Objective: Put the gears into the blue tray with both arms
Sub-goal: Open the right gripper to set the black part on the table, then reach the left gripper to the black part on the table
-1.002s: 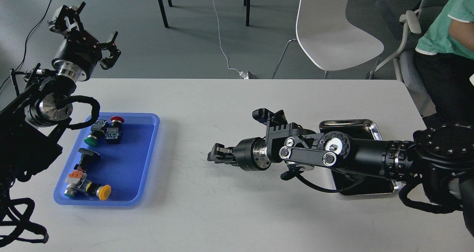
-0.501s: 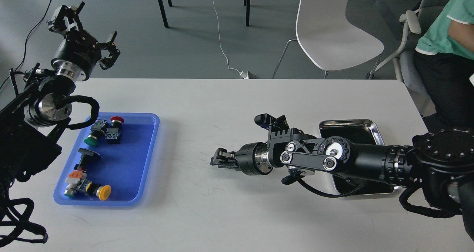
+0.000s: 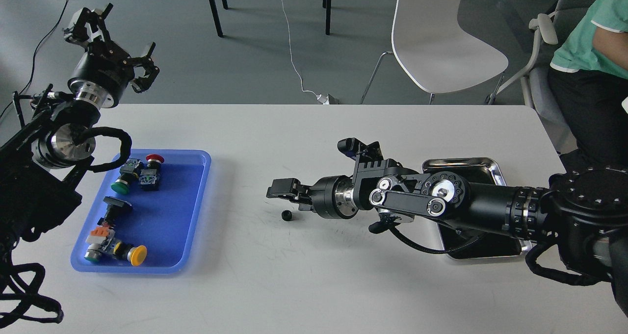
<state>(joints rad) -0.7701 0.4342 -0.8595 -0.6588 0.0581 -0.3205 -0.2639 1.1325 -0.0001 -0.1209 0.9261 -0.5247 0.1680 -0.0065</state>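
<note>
A tiny black gear [image 3: 287, 216] lies on the white table, just below and in front of my right gripper [image 3: 282, 191]. That gripper hovers a little above the table and points left. Its dark fingers cannot be told apart, and nothing shows between them. The blue tray [image 3: 167, 216] sits at the left of the table, well to the left of the gear. My left gripper [image 3: 119, 42] is raised high beyond the table's far left edge, above and behind the tray. Its fingers are spread open and empty.
Several push-button switches [image 3: 135, 173] with red, green and yellow caps lie along the blue tray's left side. A shiny steel tray [image 3: 461, 164] sits under my right forearm. A white chair [image 3: 441, 44] and a seated person [image 3: 593, 54] are beyond the table.
My right gripper has lifted and shifted slightly left, and the gear now shows on the table beneath it. The left arm has not moved.
</note>
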